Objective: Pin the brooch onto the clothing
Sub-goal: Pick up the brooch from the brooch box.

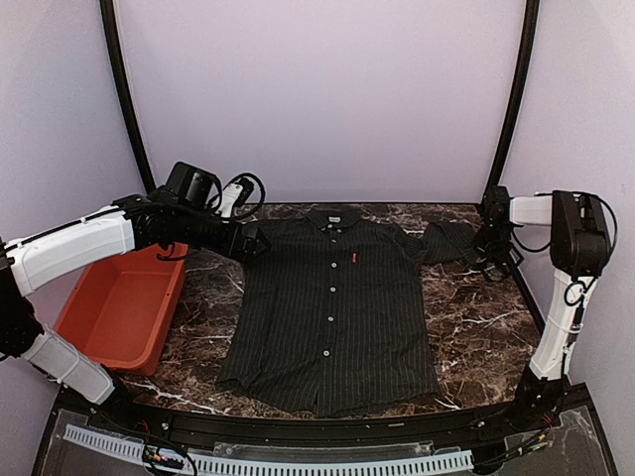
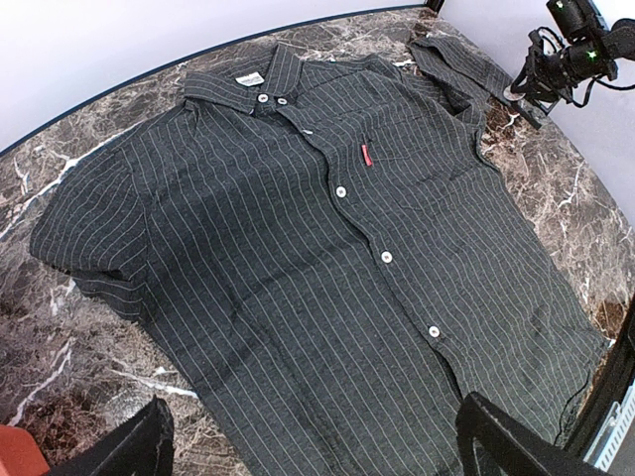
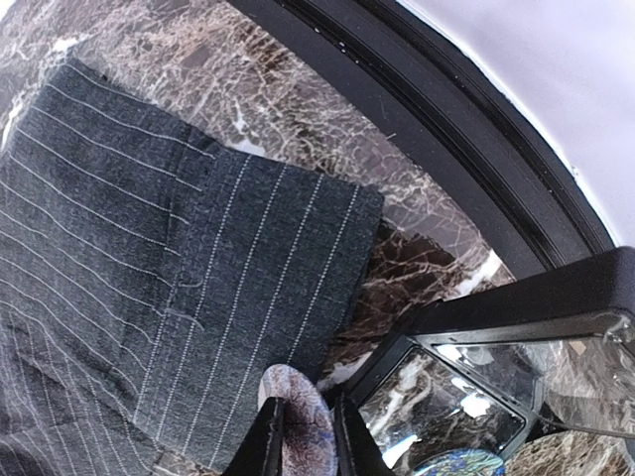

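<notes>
The clothing (image 1: 332, 317) is a dark pinstriped long-sleeved shirt lying flat, buttoned, on the marble table, with a tiny red chest tag (image 2: 366, 155). My left gripper (image 1: 253, 243) hovers over the shirt's left shoulder; in its wrist view (image 2: 317, 446) the fingers stand wide apart and hold nothing above the fabric (image 2: 327, 268). My right gripper (image 1: 491, 260) is at the far right by the shirt's right sleeve (image 3: 198, 268). It (image 3: 306, 441) is shut on a round marbled brooch (image 3: 296, 392), held edge-on just over the sleeve's hem.
An orange bin (image 1: 119, 307) sits at the table's left edge. A clear black-framed box (image 3: 446, 397) stands right beside my right gripper, with a blue-green patterned disc (image 3: 461, 464) inside. The black table rim (image 3: 446, 149) runs close behind.
</notes>
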Action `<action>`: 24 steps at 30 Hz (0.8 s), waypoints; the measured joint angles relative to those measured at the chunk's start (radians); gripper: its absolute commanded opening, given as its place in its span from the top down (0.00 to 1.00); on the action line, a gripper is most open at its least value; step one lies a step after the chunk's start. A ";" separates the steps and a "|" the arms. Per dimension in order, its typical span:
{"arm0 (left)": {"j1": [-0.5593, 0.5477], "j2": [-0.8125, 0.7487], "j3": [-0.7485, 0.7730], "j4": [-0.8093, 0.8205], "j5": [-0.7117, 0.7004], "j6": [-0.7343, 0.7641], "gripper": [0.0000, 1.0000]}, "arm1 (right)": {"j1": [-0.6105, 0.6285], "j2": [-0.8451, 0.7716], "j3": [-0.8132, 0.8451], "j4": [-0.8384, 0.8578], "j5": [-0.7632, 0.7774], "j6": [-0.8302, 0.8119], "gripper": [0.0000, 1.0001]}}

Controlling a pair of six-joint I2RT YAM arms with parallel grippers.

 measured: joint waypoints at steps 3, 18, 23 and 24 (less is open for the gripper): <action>0.000 0.000 0.000 0.000 0.000 0.000 0.01 | 0.000 -0.003 0.000 0.007 -0.005 0.000 0.90; 0.000 0.000 0.000 0.000 0.000 0.000 0.01 | 0.011 -0.012 0.006 0.013 -0.023 -0.005 1.00; 0.000 0.000 0.000 0.000 0.000 0.000 0.01 | 0.032 -0.012 0.036 0.009 -0.024 -0.023 1.00; 0.000 0.000 0.000 0.000 0.000 0.000 0.01 | 0.040 -0.012 0.044 0.009 -0.023 -0.026 1.00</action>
